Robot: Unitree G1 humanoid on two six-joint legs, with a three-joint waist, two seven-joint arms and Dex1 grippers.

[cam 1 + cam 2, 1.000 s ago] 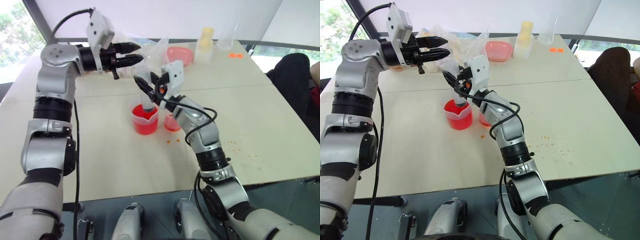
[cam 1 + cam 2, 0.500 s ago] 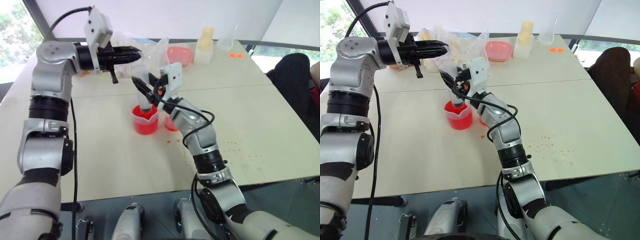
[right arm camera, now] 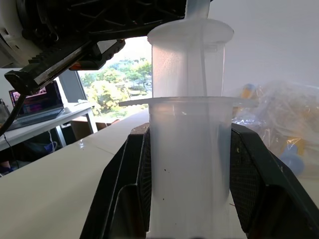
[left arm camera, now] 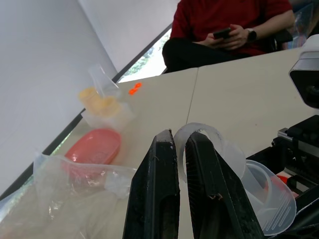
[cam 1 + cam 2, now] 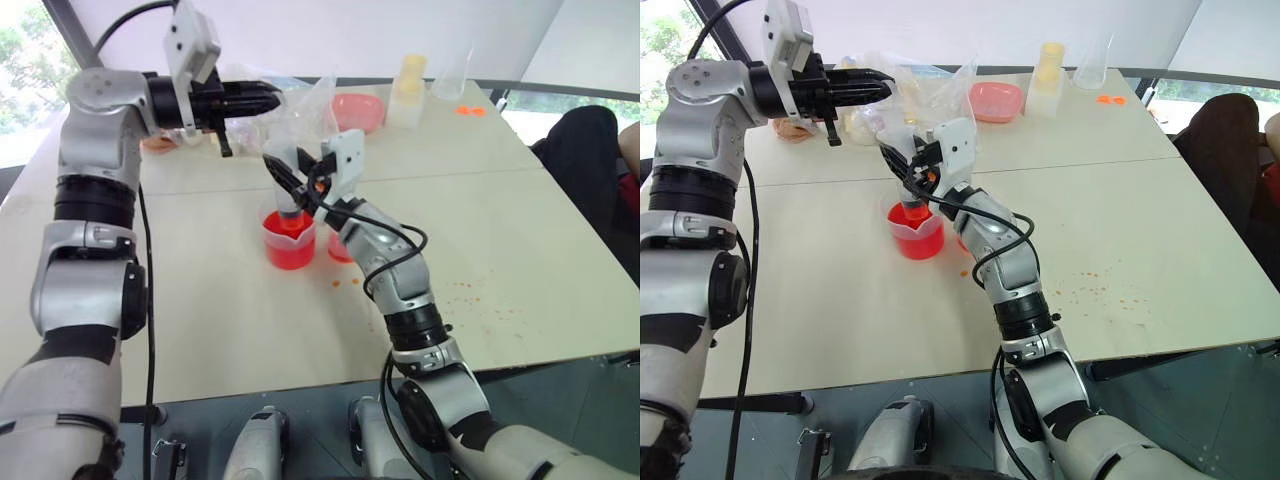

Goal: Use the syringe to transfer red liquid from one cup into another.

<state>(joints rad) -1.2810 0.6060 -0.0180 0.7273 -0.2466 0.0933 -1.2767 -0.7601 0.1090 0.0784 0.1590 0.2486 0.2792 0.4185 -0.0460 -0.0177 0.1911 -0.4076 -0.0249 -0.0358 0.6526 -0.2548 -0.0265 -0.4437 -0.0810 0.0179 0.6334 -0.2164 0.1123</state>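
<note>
Table [image 5: 560, 230] pale, orange drops [image 5: 470, 290]; windows behind.

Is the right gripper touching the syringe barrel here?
Touching. In the right wrist view both black fingers of the right gripper press against opposite sides of the syringe barrel, no gap on either side.

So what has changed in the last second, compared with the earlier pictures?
The left gripper had its jaws slightly apart before; they have now closed near the plunger top of the syringe. Whether they pinch it is unclear. Unchanged: the right gripper stays shut on the syringe barrel, tip down in the beaker of red liquid, with the small cup beside it.
</note>
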